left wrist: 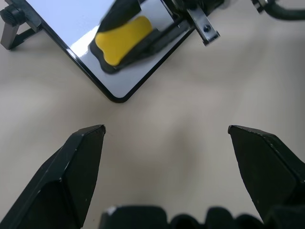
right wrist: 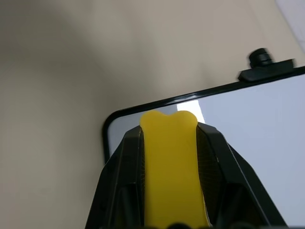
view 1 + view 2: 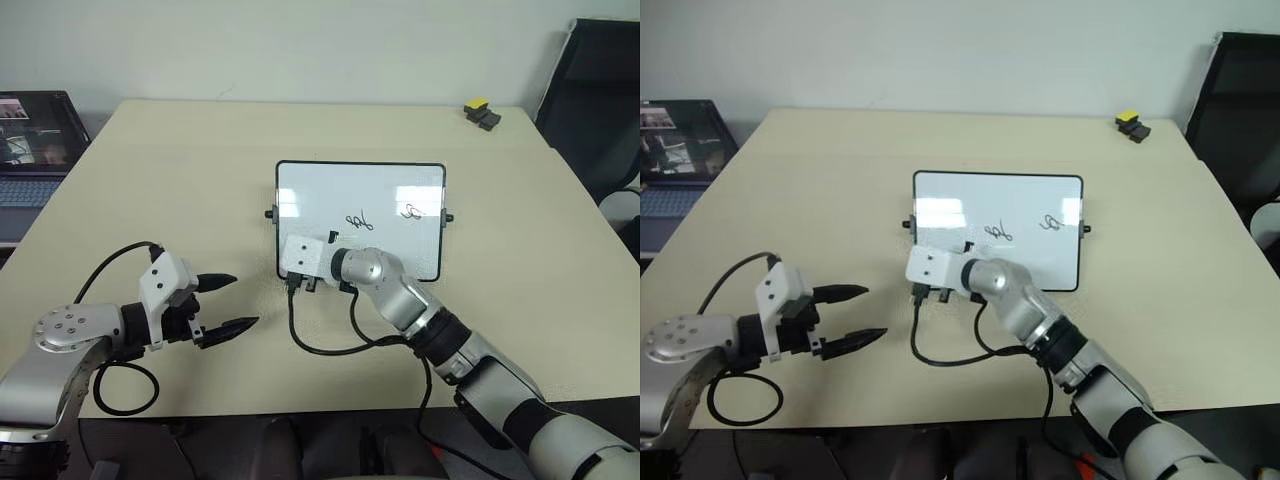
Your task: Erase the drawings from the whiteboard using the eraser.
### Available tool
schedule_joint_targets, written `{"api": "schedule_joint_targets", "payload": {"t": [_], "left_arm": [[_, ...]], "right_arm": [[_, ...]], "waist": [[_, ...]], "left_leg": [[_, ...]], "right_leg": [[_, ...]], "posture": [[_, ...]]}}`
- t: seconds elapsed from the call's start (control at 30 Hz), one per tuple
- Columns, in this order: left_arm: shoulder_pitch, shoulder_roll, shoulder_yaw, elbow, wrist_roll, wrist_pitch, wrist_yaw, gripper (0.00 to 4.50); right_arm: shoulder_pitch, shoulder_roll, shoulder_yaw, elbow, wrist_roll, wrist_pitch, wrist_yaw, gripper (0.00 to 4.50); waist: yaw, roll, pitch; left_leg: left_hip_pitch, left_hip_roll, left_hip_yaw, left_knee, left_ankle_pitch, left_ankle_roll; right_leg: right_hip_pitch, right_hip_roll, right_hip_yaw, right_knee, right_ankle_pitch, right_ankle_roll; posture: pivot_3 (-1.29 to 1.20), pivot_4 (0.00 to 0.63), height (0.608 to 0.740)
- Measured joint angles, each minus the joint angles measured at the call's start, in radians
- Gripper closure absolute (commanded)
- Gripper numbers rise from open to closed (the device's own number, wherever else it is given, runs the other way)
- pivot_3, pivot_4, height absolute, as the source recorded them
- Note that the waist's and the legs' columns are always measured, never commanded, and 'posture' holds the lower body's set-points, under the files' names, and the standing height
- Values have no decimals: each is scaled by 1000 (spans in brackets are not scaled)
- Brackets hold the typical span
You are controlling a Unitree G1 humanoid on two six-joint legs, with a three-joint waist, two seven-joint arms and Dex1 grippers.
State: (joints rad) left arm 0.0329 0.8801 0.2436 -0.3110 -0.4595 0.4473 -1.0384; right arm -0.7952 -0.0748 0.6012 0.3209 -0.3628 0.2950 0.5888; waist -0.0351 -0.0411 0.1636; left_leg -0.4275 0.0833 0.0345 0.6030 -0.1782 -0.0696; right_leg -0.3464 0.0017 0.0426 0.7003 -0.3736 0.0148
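- The whiteboard (image 3: 360, 220) lies flat near the middle of the beige bench (image 3: 150, 180), with a small black knob at each short side.
- Two of the drawings (image 3: 358, 220) are seen on the board: one black scribble near its middle and one more toward its right side.
- The right claw (image 2: 169, 143) is clamped on the eraser (image 2: 170, 167), a yellow oblong block held between the two black fingers (image 2: 119, 181).
- The eraser is over the near left corner of the whiteboard; the left wrist view shows its reflection on the white surface just under it.
- The left claw (image 3: 228, 303) is over the bare bench, left of the board and apart from it, with its fingers spread apart and holding nothing.
- A black block with yellow top (image 3: 481, 113) stands at the far right of the bench, well apart from the board.
- A laptop (image 3: 30, 150) is beside the bench on the left.
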Motion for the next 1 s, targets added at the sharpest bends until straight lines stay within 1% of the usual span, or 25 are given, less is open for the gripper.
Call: {"api": "schedule_joint_targets", "payload": {"t": [0.1,0.17,0.23,0.33,0.47,0.53,0.6,0.73,0.87,1.0], "left_arm": [[0,0,0,0,0,0,0,0],[0,0,0,0,0,0,-1,0],[0,0,0,0,0,0,-1,0],[0,0,0,0,0,0,-1,0],[0,0,0,0,0,0,-1,0],[1,0,0,0,0,0,-2,0],[1,0,0,0,0,0,-2,0],[1,0,0,1,0,1,-2,0],[1,0,-1,0,0,1,-3,0],[1,0,-1,0,-1,2,-3,0]], "right_arm": [[3,0,-1,-10,-3,7,3,3356],[7,6,-14,-37,8,45,19,3356],[8,13,-44,-97,36,105,43,3356],[-7,17,-87,-214,77,191,87,3356],[-62,26,-124,-287,103,228,83,3356],[-77,17,-127,-253,88,198,45,3356],[-75,18,-112,-169,65,149,0,3356],[-39,16,-73,-46,36,66,-46,3357],[-33,12,-55,-13,20,11,-62,3357],[22,6,-29,-19,21,1,-30,3357]], "waist": [[1,0,0],[2,0,0],[3,0,1],[3,0,1],[0,0,1],[1,0,1],[0,0,1],[0,1,2],[-3,0,1],[-3,-1,1]], "left_leg": [[4,0,0,0,0,0],[4,0,0,0,0,0],[1,0,0,0,0,0],[-5,0,0,0,0,0],[-6,0,1,-2,0,0],[-6,0,1,-2,0,0],[-6,0,1,-2,0,0],[-6,0,2,-2,0,0],[-5,0,1,-2,0,0],[-2,0,0,-1,0,0]], "right_leg": [[4,0,0,0,0,0],[4,0,0,0,0,0],[5,0,0,0,0,0],[-1,0,0,0,0,0],[-3,0,0,-2,0,0],[-3,0,0,-2,0,0],[-2,0,1,-2,0,0],[-3,0,1,-2,0,0],[-2,0,1,-1,0,0],[3,0,0,-1,0,0]], "posture": [[0,150,740],[0,150,740],[0,150,740],[0,150,740],[0,150,740],[0,150,740],[0,150,740],[0,150,740],[0,150,740],[0,150,740]]}}
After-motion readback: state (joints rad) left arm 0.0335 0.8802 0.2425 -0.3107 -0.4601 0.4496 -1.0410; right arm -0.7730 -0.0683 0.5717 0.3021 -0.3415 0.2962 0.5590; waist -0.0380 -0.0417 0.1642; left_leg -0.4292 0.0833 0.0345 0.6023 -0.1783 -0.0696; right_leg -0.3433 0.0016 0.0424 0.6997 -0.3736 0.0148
